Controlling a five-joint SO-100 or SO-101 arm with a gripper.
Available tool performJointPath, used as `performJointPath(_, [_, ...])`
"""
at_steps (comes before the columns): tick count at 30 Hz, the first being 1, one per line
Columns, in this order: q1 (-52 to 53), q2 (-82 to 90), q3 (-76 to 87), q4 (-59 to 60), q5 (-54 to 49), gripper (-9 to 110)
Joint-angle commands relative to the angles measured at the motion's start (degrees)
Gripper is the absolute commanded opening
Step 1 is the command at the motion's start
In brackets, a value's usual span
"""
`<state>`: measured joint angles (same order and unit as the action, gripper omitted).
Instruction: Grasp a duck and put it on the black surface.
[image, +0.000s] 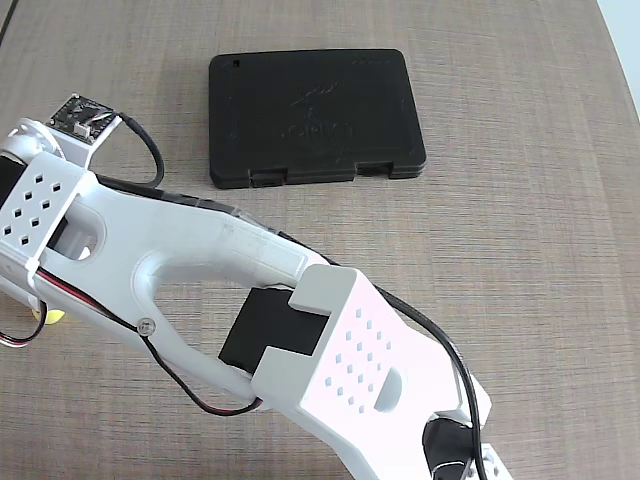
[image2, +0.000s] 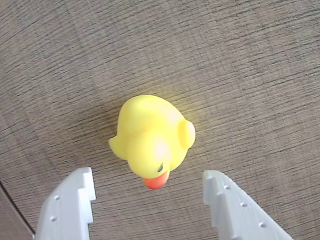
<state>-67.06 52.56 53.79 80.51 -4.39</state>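
Nothing done yet: jaws apart, hovering near the small yellow rubber duck (image2: 152, 140); flat black plastic case (image: 315, 118) sits bare on the far tabletop (image: 520, 250).

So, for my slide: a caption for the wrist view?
Open claw poised over the upright duck on the table.

We're looking at a counter (image: 520, 260) with a grey-brown woodgrain finish, fine lines running across it in the fixed view. Its edge curves away at the top right, and past it we see a pale strip (image: 625, 30), floor or wall, hard to tell. Light is soft and even, shadows faint.
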Motion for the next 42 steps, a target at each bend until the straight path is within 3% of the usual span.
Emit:
performJointPath(1, [-0.79,0.88,-4.04,-0.26,0.62,21])
performJointPath(27, [-1.14,-6.68,-4.57,-4.83,0.62,21])
performJointPath(38, [-0.62,-8.26,-5.01,-4.92,0.53,1])
performJointPath(42, [-0.53,-7.91,-4.92,-4.83,0.44,0])
